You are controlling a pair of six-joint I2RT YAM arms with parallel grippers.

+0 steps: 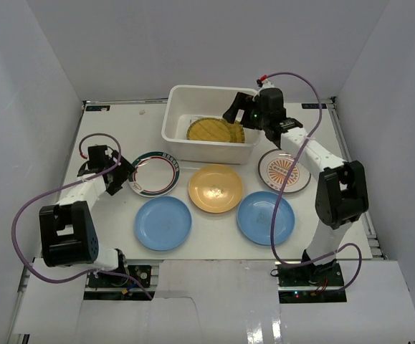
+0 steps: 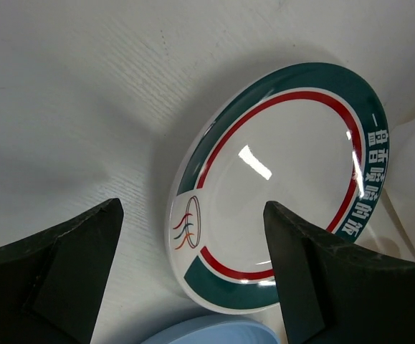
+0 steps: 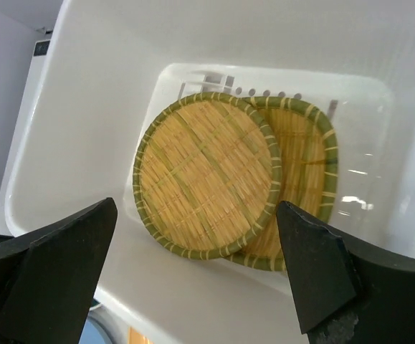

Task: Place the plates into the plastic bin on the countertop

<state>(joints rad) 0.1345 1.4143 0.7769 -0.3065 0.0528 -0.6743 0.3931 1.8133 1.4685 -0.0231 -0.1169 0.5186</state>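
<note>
The white plastic bin (image 1: 175,118) stands at the back of the countertop (image 1: 114,132). Two yellow patterned plates (image 1: 214,131) lie overlapping in it, one (image 3: 203,172) partly on top of the other (image 3: 307,165). My right gripper (image 1: 237,115) hovers open and empty above them (image 3: 195,208). The green-and-red-rimmed plate (image 1: 155,173) lies flat at the left, and my open left gripper (image 1: 125,174) is at its left edge (image 2: 193,206), with the rim (image 2: 286,179) between the fingers. The orange-yellow plate (image 1: 216,188), two blue plates (image 1: 163,223) (image 1: 266,217) and the sunburst plate (image 1: 284,170) rest in front of the bin.
White walls enclose the countertop on three sides. Purple cables loop from each arm, the right one (image 1: 315,93) arching over the back right corner. The right arm's forearm (image 1: 311,150) passes above the sunburst plate. A blue plate's edge (image 2: 214,331) shows just below the left fingers.
</note>
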